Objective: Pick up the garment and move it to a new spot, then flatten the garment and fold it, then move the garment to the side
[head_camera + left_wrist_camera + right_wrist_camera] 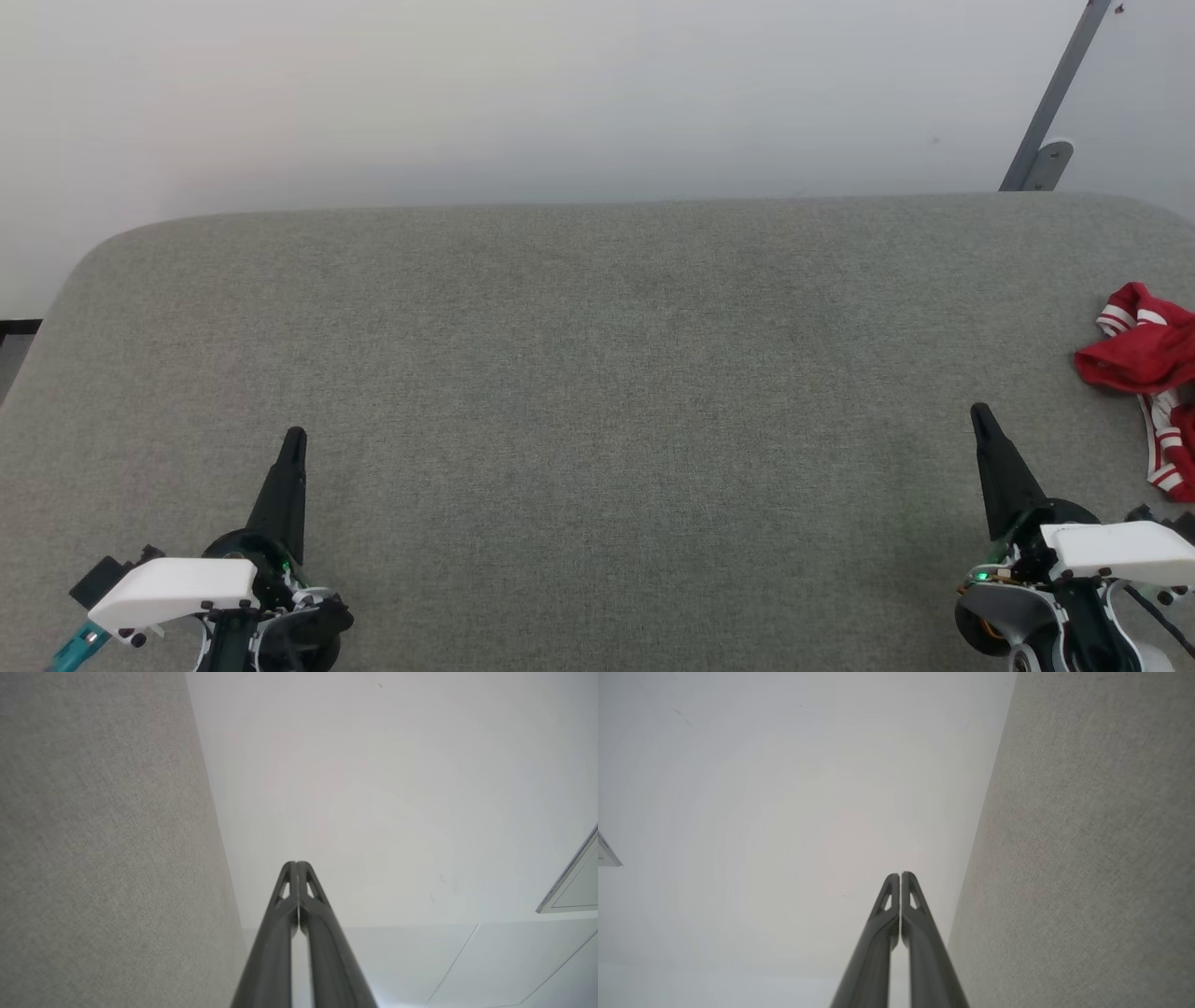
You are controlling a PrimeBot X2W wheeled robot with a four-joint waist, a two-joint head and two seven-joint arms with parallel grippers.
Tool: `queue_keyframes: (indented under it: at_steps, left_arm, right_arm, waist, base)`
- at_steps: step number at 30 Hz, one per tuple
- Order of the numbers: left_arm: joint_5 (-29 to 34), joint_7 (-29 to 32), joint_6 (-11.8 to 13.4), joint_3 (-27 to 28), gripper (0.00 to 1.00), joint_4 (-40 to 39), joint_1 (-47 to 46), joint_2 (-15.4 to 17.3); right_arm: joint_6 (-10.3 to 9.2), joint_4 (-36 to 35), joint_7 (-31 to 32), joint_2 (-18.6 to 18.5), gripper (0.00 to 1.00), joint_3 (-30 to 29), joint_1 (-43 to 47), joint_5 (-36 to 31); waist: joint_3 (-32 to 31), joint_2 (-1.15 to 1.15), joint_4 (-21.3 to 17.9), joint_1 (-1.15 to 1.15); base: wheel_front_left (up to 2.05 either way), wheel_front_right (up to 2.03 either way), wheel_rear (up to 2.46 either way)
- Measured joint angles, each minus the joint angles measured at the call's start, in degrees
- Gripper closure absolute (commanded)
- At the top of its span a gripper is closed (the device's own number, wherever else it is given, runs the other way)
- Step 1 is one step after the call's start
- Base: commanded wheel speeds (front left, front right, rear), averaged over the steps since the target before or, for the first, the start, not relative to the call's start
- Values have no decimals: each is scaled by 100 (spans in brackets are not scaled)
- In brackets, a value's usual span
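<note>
The garment (1146, 359), red with white-and-red striped trim, lies crumpled on the grey padded table (597, 373) at the far right, cut off by the head view's edge. My right gripper (978, 411) is shut and holds nothing; its tip points up the table a short way left of the garment, apart from it. Near the front left, my left gripper (295, 434) is also shut and empty, far from the garment. In the left wrist view the left gripper (296, 863) has its fingers pressed together against a white wall. The right wrist view gives the same closed pair for the right gripper (900, 874).
A white wall (560, 93) rises behind the table's rounded far edge. A grey metal strut (1050, 112) leans against the wall at the back right. The table's left edge curves away at the far left, with a strip of dark floor (17, 329) beyond it.
</note>
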Motion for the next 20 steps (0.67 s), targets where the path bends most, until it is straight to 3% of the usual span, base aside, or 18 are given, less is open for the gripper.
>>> queue_keyframes:
  at_steps: [20]
  left_arm:
    - [0, 0, 0, 0, 100, 0, 0, 0]
  right_arm:
    - [0, 0, 0, 0, 100, 0, 0, 0]
  waist:
    - [0, 0, 0, 0]
  base:
    - [0, 0, 0]
